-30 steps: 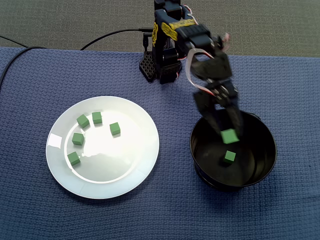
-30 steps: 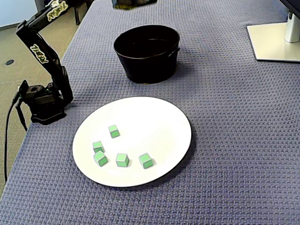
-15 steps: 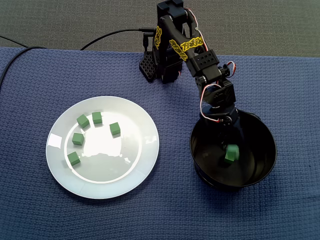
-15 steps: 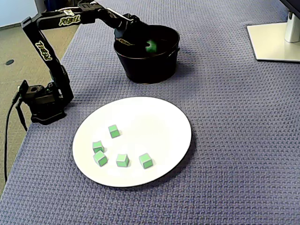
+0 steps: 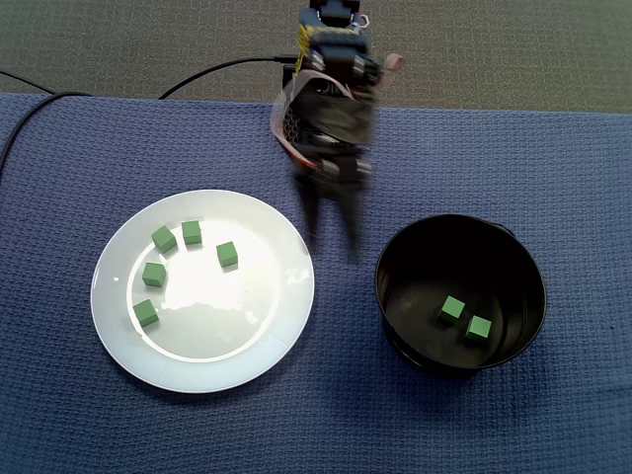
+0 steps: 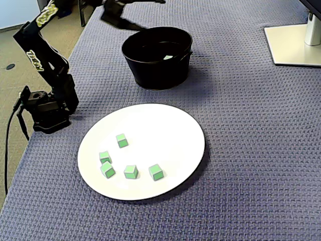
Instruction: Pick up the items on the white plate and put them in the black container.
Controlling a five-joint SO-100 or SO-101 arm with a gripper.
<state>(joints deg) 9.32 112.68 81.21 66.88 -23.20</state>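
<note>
Gripper (image 5: pixel 331 239): motion-blurred, apparently spread, empty | white plate (image 5: pixel 272 301): five green cubes (image 5: pixel 227 255) | black container (image 5: pixel 513 265): two more cubes (image 5: pixel 452 309)

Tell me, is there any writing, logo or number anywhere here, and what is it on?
On the arm: yellow lettering, too small and blurred to read in both fixed views.
On the white plate, the black container and the green cubes: nothing written.
</note>
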